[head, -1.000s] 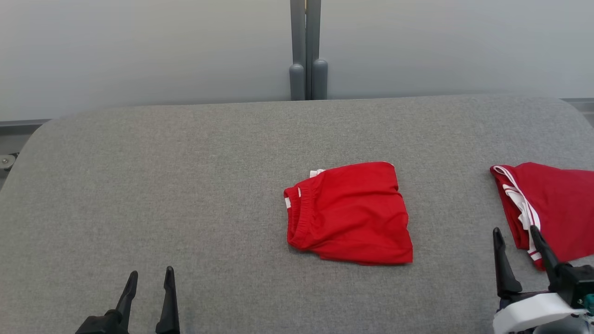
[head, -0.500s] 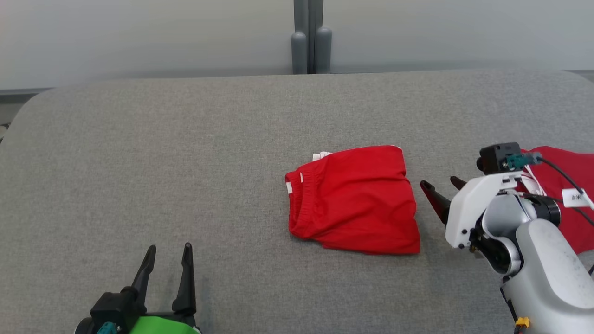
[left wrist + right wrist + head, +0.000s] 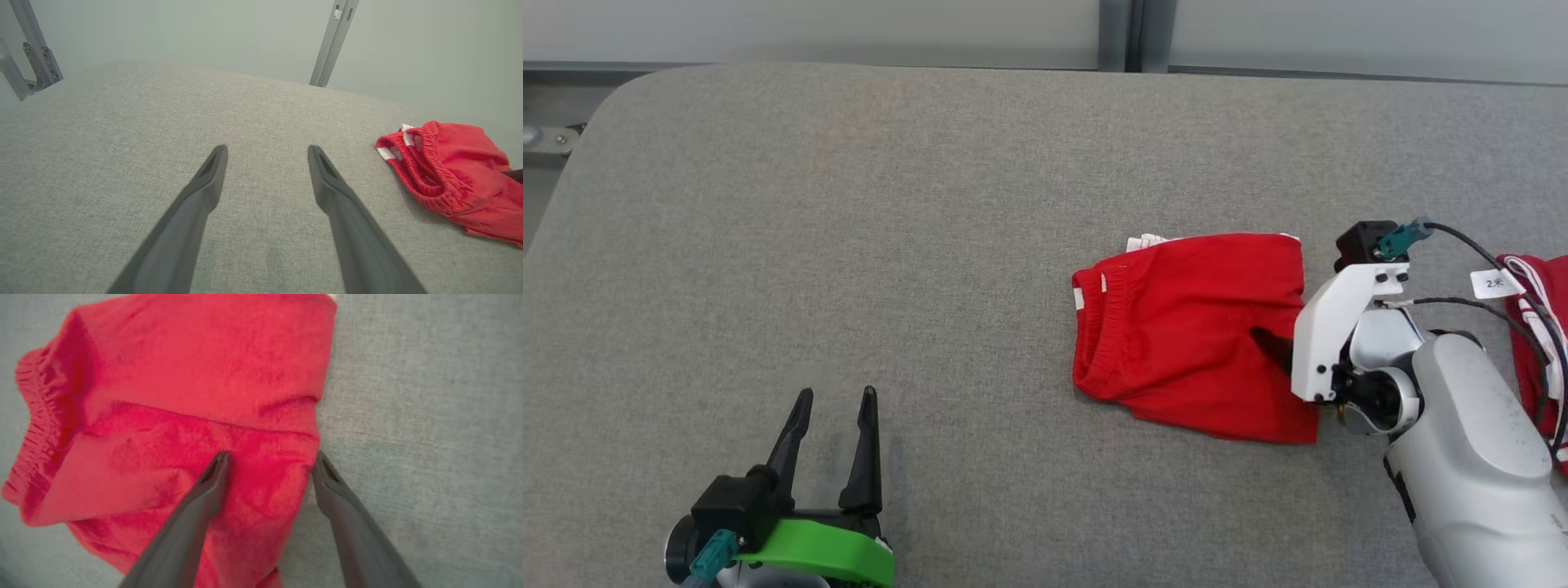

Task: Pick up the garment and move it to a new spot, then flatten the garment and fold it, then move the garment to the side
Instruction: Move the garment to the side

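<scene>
- One, the right gripper (image 3: 271,457), is wide open over the red shorts' (image 3: 1184,335) edge, holding nothing.
- The left gripper (image 3: 837,394), far from the shorts, is open and empty.

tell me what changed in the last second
The right tool swung in from the lower right to the shorts' right edge and straddles it, open; nothing gripped yet. The head view also shifted. The left tool stayed open, away from the shorts, which lie as before.

Open grey tabletop (image 3: 849,204) left of red shorts (image 3: 1176,327); second garment (image 3: 1525,359) rightward
</scene>
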`<state>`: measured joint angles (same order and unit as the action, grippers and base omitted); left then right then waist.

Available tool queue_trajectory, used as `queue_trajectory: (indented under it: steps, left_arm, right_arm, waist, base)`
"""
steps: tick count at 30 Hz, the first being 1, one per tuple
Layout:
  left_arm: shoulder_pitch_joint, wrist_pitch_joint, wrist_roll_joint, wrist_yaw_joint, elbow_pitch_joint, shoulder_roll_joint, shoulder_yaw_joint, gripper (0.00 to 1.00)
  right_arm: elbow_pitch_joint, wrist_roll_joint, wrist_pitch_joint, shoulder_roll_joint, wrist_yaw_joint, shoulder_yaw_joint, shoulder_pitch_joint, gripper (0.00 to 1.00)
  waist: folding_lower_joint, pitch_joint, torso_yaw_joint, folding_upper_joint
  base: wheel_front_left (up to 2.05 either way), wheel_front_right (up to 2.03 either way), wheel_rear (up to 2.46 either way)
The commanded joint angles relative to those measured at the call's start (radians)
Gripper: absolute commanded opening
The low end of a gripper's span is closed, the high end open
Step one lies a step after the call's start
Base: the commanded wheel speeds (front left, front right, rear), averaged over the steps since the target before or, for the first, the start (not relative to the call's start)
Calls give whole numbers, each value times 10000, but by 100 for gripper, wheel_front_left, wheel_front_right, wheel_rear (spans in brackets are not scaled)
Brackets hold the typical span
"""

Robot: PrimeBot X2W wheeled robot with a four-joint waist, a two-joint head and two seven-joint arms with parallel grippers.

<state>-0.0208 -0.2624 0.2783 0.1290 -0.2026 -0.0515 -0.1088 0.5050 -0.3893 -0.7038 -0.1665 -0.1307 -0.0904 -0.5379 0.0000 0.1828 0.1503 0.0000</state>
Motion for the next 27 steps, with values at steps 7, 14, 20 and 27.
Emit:
queue_trajectory:
  steps: [7,14,20,27]
  left_arm:
    - [-225,-24,-53,31,147,5,125,100]
    - [-92,-24,-178,31,267,0,205,100]
    - [-7,-24,-245,31,417,-60,289,100]
    - [-67,-24,-249,32,569,-62,205,100]
  right_arm:
    - [628,-501,469,426,3,-237,-90,0]
    - [595,-1060,965,287,4,-485,-138,0]
    - [346,-1330,1255,-5,4,-896,-130,0]
    - [-446,-1354,1417,-597,4,-1640,-251,0]
  waist:
    - [0,218,-46,0]
    - [0,70,-964,0]
    - [0,-45,-2196,0]
    - [0,26,-3375,0]
  base:
    - [0,0,0]
    - [0,0,0]
    - [0,0,0]
    - [0,0,0]
